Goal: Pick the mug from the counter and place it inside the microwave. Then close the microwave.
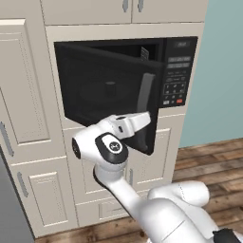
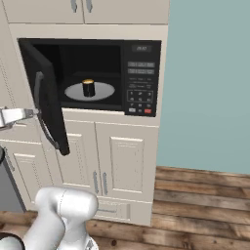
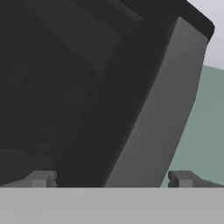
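Observation:
The small black mug (image 2: 88, 88) stands upright on the pale turntable (image 2: 105, 93) inside the black microwave (image 2: 141, 78). The microwave door (image 1: 104, 90) hangs about half open, hinged at the left. Through its dark glass the mug (image 1: 110, 88) shows faintly. My gripper (image 1: 147, 116) is open at the door's outer face, low beside the grey curved handle (image 1: 146, 92). In the hand view the handle (image 3: 162, 113) runs down between my fingertips (image 3: 41, 178), and nothing is held. From the left my gripper (image 2: 32, 113) meets the door handle. The counter is out of view.
Cream cabinet doors (image 2: 122, 161) sit below the microwave, and tall cream panels (image 1: 23, 95) stand to its left. A teal wall (image 2: 210, 83) and wooden floor (image 2: 195, 195) lie to the right. A grey appliance edge (image 1: 7, 199) is at the far left.

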Robot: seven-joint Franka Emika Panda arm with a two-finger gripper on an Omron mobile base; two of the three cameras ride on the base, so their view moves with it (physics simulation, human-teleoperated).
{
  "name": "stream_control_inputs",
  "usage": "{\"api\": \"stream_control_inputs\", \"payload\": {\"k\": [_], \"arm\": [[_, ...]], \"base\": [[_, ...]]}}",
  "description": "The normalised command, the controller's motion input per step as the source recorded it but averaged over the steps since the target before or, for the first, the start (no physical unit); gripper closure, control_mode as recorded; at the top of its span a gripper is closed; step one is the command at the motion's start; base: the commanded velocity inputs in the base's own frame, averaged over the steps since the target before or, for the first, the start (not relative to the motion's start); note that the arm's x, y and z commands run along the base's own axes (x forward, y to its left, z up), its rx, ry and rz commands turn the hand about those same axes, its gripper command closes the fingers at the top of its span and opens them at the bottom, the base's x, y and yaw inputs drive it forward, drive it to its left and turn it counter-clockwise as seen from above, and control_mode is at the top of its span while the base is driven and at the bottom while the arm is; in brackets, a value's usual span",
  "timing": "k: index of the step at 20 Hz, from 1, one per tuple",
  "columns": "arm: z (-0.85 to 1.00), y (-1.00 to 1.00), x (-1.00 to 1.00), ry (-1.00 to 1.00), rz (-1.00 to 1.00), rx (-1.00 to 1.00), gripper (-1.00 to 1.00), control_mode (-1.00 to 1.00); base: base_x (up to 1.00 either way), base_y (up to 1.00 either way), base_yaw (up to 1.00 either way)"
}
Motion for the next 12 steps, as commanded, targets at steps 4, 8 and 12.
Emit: {"api": "stream_control_inputs", "payload": {"k": [4,8,12], "arm": [[0.00,-0.24,0.60,0.00,0.08,0.00,-1.00,-1.00],[0.11,-0.31,0.62,0.00,0.05,0.00,-1.00,-1.00],[0.22,-0.36,0.58,0.00,0.01,0.00,-1.00,-1.00]], "base": [[0.00,0.00,0.00],[0.00,0.00,0.00],[0.00,0.00,0.00]]}}
